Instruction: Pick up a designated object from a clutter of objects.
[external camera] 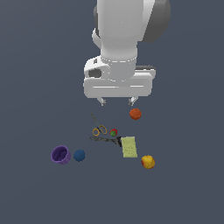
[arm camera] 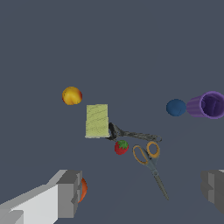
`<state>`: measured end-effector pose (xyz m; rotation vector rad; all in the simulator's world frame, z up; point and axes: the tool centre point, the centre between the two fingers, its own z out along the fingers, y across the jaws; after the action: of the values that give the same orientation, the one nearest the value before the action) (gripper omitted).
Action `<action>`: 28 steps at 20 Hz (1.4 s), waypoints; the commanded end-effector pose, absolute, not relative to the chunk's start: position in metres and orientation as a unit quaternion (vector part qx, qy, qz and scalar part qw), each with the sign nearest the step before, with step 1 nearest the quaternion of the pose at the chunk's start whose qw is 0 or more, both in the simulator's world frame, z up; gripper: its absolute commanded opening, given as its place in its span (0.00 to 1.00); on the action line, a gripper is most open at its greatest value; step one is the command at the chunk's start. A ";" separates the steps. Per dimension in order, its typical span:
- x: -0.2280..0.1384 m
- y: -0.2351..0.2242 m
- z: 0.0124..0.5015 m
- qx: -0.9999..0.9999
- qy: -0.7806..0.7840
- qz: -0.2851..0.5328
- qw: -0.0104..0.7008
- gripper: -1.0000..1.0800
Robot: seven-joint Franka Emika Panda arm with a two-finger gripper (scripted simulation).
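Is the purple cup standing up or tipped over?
Tipped over: the purple cup lies on its side, its open mouth facing sideways.

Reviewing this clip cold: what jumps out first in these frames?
The big white gripper hangs open above the clutter, holding nothing. Below it, the pale yellow-green pad lies flat beside a dark tool, with orange-handled scissors and a strawberry close by. At the exterior view's left, a tipped purple cup lies next to a blue ball.
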<state>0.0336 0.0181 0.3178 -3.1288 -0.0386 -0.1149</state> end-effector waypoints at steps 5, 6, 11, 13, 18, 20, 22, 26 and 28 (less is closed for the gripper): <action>0.053 0.034 0.263 -0.999 -0.019 -0.028 0.003 0.96; 0.057 0.037 0.252 -0.999 -0.021 -0.026 0.002 0.96; 0.069 0.054 0.193 -0.999 -0.029 -0.018 0.001 0.96; 0.072 0.061 0.170 -0.999 -0.032 -0.014 0.000 0.96; 0.074 0.076 0.121 -0.999 -0.038 -0.007 0.000 0.96; 0.074 0.080 0.106 -0.999 -0.040 -0.005 0.000 0.96; 0.073 0.084 0.093 -0.999 -0.042 -0.004 0.000 0.96; 0.072 0.089 0.075 -0.999 -0.045 -0.001 0.000 0.96; 0.072 0.091 0.070 -0.999 -0.045 0.000 0.000 0.96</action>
<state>0.0716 0.0894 0.0742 -3.1386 -0.1405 -0.0009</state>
